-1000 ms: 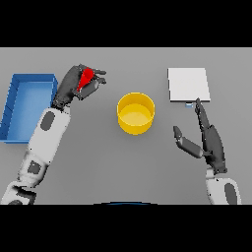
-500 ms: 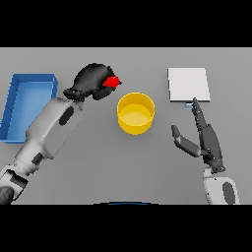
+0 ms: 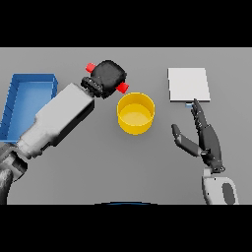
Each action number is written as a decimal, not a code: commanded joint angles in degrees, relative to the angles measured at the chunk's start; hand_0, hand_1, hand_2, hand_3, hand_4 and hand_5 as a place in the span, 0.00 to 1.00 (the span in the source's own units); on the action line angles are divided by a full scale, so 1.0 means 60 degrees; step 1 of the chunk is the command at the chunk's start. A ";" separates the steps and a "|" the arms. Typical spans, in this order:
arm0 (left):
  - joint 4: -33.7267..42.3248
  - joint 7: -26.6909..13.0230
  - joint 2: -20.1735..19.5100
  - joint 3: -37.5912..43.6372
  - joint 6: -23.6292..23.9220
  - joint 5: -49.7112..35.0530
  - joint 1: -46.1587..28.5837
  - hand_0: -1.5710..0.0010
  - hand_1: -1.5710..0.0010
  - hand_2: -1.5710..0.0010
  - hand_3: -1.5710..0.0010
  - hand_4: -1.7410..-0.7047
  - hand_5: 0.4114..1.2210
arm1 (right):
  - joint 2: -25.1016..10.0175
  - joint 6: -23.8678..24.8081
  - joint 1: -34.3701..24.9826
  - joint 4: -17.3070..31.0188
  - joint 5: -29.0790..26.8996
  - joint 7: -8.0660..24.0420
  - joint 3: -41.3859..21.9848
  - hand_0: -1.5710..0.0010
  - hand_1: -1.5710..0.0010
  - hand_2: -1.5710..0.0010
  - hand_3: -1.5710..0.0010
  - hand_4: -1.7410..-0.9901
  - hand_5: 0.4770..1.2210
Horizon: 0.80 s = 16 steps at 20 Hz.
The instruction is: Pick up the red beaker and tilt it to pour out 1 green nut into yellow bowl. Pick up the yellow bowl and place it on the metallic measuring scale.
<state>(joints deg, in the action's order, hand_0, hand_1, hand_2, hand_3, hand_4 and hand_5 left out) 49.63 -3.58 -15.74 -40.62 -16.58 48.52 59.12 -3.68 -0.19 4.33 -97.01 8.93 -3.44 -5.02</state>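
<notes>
- You have the grey table (image 3: 98,172) filling the head view, with every item lying in its far half.
- Your blue bin (image 3: 24,96) sits at the table's left edge, open side up; the left forearm crosses over its near right corner.
- The metallic measuring scale (image 3: 188,84) is the pale square plate toward the far right of the table, lying flat and well apart from the bowl.
- The yellow bowl (image 3: 136,112) stands upright near the middle of the table, between bin and scale, its mouth facing up. You cannot make out any nut inside it.
- Your left hand (image 3: 108,78) is raised over the table just to the far left of the bowl, its fingers curled tight round the red beaker.
- Your right hand (image 3: 204,138) rests near the table's right edge, on the near side of the scale, fingers straight and pointing toward the scale, thumb spread out to the left, holding nothing.
- The red beaker (image 3: 122,87) is almost wholly hidden in the left fist: you see only two red ends poking out. Its long axis lies close to level, running from far left to near right, and the near-right end points at the bowl's far-left rim, just beside it.
</notes>
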 commanded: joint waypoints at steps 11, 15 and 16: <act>-0.1160 0.1717 0.0277 -0.2138 -0.0266 0.2295 0.1688 0.00 0.00 0.00 0.02 0.01 1.00 | 0.0132 0.0457 0.0065 -0.0028 0.0539 -0.0341 -0.0122 1.00 1.00 1.00 1.00 0.76 0.13; -0.1482 0.2006 0.0404 -0.2831 -0.0067 0.3066 0.2008 0.00 0.00 0.00 0.01 0.00 1.00 | 0.0161 0.0346 -0.0052 0.0026 0.0292 -0.0332 -0.0047 1.00 1.00 1.00 1.00 0.79 0.12; -0.1469 0.2193 0.0345 -0.2997 -0.0071 0.3221 0.2069 0.00 0.00 0.00 0.01 0.00 1.00 | 0.0146 0.0295 0.0005 0.0059 0.0245 -0.0477 -0.0035 1.00 1.00 1.00 1.00 0.81 0.12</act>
<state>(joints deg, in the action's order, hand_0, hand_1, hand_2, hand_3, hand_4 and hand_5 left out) 40.81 9.62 -13.68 -58.59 -17.08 67.86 71.54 -2.82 1.57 4.38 -96.66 10.40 -6.31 -5.23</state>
